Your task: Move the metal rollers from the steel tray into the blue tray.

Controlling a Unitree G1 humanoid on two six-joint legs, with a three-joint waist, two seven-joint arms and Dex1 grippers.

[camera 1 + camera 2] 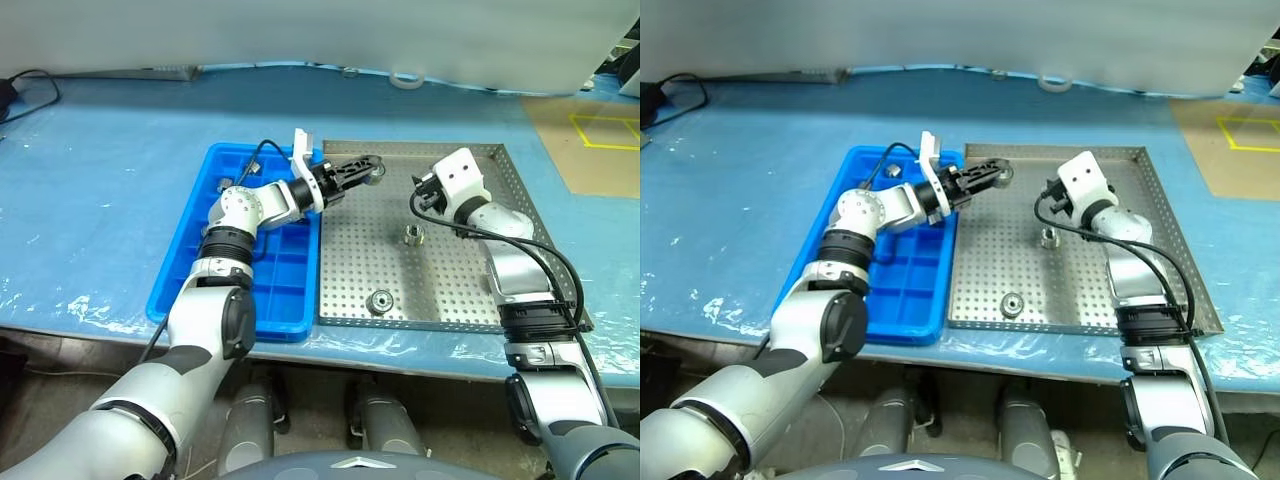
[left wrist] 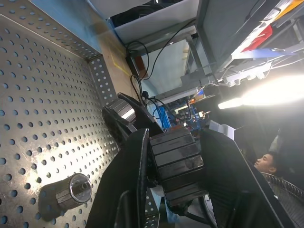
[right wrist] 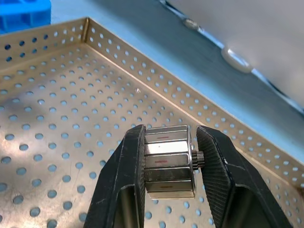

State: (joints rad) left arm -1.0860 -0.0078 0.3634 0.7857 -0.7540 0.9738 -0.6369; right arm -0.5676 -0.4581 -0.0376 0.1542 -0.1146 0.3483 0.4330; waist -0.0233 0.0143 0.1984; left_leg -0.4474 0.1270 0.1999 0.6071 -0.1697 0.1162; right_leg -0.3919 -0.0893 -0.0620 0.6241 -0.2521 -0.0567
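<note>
Jaws of both grippers, left (image 2: 173,164) and right (image 3: 168,164), each clamped on a roller (image 3: 168,161).

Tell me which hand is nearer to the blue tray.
Left. The left hand hangs just past the blue tray rim; the right hand is farther across the steel tray.

Silver perforated steel tray (image 1: 470,290); bright blue tray (image 1: 280,270); silvery rollers (image 1: 379,301).

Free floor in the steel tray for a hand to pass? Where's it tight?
Bare perforated floor in the steel tray between the upright roller and the near-edge roller, plus the near corner beside the blue tray. Crowded along the far rim, where the left gripper and right gripper each hold a roller.
</note>
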